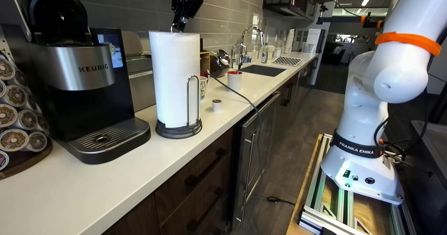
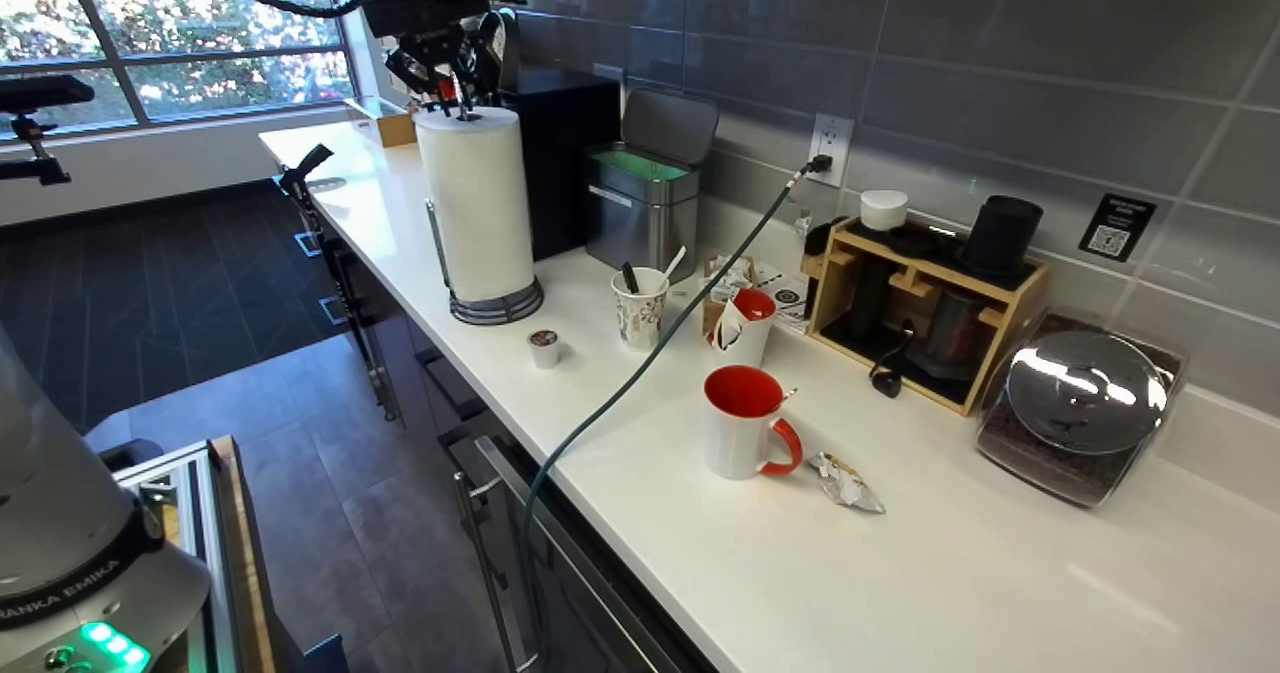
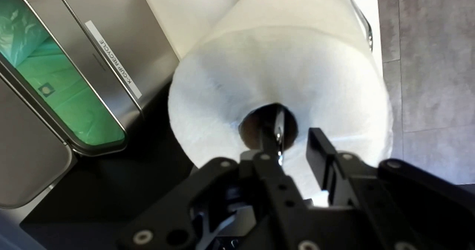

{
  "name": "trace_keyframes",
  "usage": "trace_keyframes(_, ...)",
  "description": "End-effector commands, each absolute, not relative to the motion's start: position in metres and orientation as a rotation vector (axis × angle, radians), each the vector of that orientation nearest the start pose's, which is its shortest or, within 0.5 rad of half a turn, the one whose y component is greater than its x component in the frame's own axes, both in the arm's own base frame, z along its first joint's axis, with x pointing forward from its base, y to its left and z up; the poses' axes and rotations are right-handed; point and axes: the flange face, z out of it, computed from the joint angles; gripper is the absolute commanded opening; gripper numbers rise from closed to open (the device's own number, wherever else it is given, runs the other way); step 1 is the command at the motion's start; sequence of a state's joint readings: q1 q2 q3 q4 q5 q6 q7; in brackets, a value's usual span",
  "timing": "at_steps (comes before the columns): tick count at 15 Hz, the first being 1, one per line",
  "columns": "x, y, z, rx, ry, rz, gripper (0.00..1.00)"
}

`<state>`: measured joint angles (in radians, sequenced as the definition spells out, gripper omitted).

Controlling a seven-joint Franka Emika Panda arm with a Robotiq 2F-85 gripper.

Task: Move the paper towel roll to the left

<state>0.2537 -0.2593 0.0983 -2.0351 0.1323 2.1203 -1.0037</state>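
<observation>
- The roll [image 1: 174,78] is located directly below the gripper [image 3: 292,146]. In both exterior views it is seen upright on the holder's base [image 1: 178,130].
- The roll's long axis is vertical. The gripper is pointed downward, roughly along that axis, with its fingertips at the top of the core.
- The fingers are set a narrow gap apart, and no clamped object is seen. The holder's loop [image 3: 279,131] is positioned just beside the inner side of the finger [image 3: 268,170] at the left of the wrist view; the finger [image 3: 320,149] at the right is clear of it. Contact with the loop cannot be determined.
- The loop is presented nearly edge-on to the gripper. If the shift is still to be made, a grip is judged obtainable by closing across it; if it is complete, a straight upward withdrawal is called for. Which applies cannot be told.
- "Left" is taken as the arm's own: from the gripper, toward the coffee machine [image 1: 87,69]. The path is judged to pass close to its drip tray [image 1: 120,137].
- Only the top being within reach of the fingers, a tilt of the tall roll is to be expected under sideways pull.
</observation>
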Motion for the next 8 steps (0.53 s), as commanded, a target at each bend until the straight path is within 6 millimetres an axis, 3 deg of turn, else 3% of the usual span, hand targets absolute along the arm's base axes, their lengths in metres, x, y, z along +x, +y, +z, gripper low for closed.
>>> trace_keyframes(1,0.478,0.188,0.593,-2.497,-1.885,-0.524,0.01)
trace_keyframes(4,0.474,0.188,0.596,-2.476,-1.896,-0.505,0.01)
trace_keyframes(8,0.454,0.198,0.606,-2.386,-1.892,-0.476,0.02)
